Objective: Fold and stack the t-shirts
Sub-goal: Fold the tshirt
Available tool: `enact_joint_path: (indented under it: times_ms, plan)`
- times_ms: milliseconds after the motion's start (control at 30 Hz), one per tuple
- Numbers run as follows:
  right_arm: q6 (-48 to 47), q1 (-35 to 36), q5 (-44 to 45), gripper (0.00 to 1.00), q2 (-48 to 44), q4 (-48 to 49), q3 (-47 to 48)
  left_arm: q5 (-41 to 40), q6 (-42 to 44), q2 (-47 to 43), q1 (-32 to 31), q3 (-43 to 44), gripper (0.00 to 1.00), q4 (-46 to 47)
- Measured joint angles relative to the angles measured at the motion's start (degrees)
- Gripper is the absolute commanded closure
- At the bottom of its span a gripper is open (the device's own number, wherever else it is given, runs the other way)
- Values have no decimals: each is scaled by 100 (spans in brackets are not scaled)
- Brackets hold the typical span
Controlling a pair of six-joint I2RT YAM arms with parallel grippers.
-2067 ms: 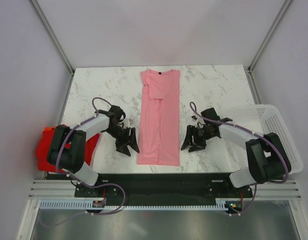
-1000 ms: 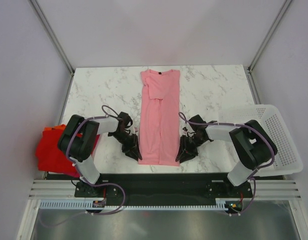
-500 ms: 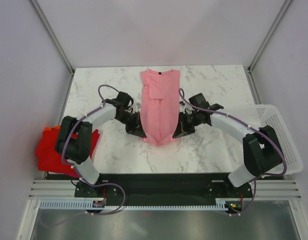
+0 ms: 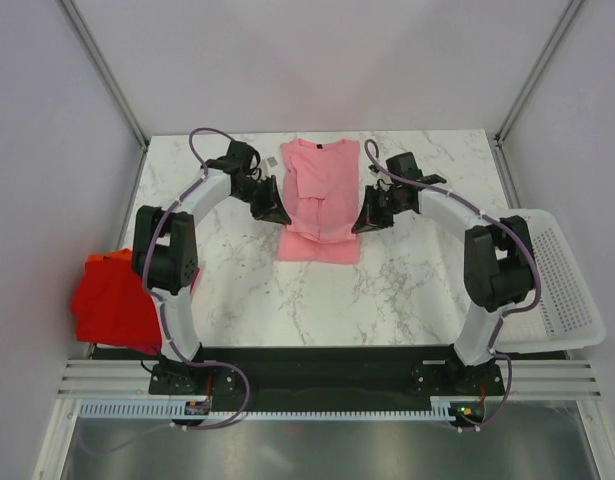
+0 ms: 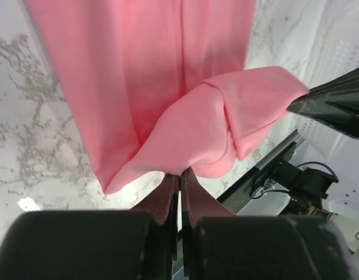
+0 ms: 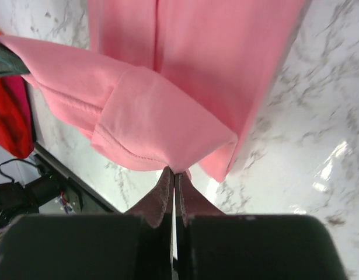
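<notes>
Softly: limp, light pink t-shirt (image 4: 322,200), best held at hem corners
Left end effector (image 5: 180,175) and right end effector (image 6: 173,175) each clamp one corner over the table (image 4: 417,290)

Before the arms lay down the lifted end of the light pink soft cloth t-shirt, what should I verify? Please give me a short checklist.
1. The left gripper is shut on one hem corner of the light pink t-shirt: ok.
2. The right gripper is shut on the other hem corner: ok.
3. Both corners are level across the shirt: ok.
4. The cloth between the corners is taut: not ok, it sags and bunches.
5. The hem reaches the collar: not ok, it hangs short of it.
6. The folded red and orange t-shirts lie away from the fold: ok.
</notes>
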Motion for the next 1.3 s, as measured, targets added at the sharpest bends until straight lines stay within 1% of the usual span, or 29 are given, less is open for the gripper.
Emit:
enact_joint_path:
  times_ms: [233,400,567,600,633,667,700,733,767,800,867,900,1000,1067,1167,1233,1300]
  plan:
    - [-269,-140,208,100,785,52,859,-90,120,835,0,612,98,-24]
    - [-424,-140,299,100,1154,127,1211,-146,151,1060,7,920,98,-13]
    - [-494,-140,376,99,1523,136,1497,-295,160,1113,17,957,98,-20]
    - [-516,-140,398,92,1587,131,1554,-348,162,1115,22,957,94,-20]
    - [-529,-140,413,84,1639,129,1602,-382,175,1119,22,957,87,-20]
    - [-551,-140,442,74,1681,129,1650,-407,195,1121,22,957,79,-20]
    - [-573,-140,472,61,1720,120,1705,-459,219,1126,22,957,66,-22]
    - [-610,-140,501,53,1744,122,1757,-529,262,1126,22,960,63,-26]
    - [-647,-140,555,50,1757,114,1825,-588,278,1126,24,964,57,-44]
    - [-695,-140,603,48,1757,109,1873,-680,293,1126,35,966,45,-66]
    - [-787,-144,691,46,1668,114,1939,-804,354,1093,66,964,32,-125]
    - [-822,-153,732,46,1582,79,1930,-870,369,1034,101,929,27,-160]
    - [-866,-238,750,45,1019,59,1532,-938,378,605,269,568,28,-219]
    - [-841,-334,695,45,435,52,988,-831,389,258,389,264,30,-245]
    - [-695,-463,507,45,-313,111,37,-457,435,-155,553,-210,32,-262]
    - [-538,-507,341,45,-509,162,-540,-186,452,-227,566,-509,32,-238]
    - [-352,-509,179,45,-446,214,-1001,31,450,-199,542,-789,33,-256]
